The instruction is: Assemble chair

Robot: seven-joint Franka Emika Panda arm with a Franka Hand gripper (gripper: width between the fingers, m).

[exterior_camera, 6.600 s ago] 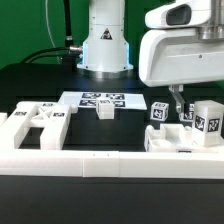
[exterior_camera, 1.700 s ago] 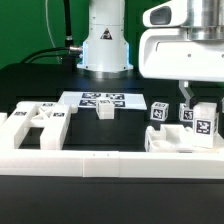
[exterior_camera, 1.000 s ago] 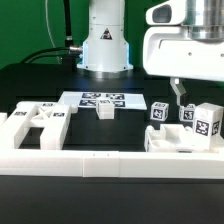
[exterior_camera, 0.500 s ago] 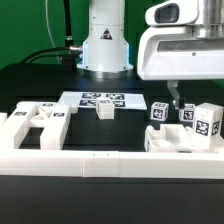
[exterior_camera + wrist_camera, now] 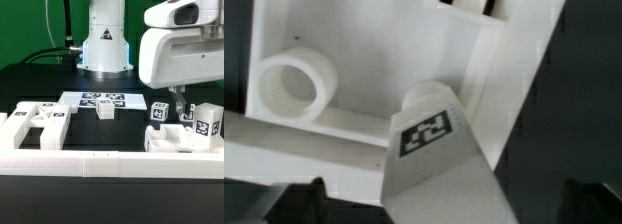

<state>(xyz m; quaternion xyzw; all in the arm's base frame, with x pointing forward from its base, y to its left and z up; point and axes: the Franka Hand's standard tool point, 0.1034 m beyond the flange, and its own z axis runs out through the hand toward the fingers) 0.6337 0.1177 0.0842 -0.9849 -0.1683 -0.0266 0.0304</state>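
In the exterior view my gripper [image 5: 178, 103] hangs over the chair parts at the right: two small tagged cubes [image 5: 158, 112], a taller tagged block [image 5: 207, 121] and a flat white panel [image 5: 175, 141] in front of them. In the wrist view a white square leg with a tag [image 5: 432, 133] runs between my two dark fingers [image 5: 295, 205]. Dark gaps show on both sides of the leg, so the jaws stand open around it. Behind the leg lies a white part with a round ring [image 5: 295, 85]. A slotted panel [image 5: 35, 120] lies at the exterior view's left.
The marker board [image 5: 100, 99] lies at the back middle with a small white block [image 5: 105, 110] in front of it. A long plain white rail [image 5: 90, 165] runs along the front. The robot base [image 5: 105, 45] stands behind.
My gripper has turned slightly over the right-hand parts. The taller tagged block has turned; none of the other parts has moved.
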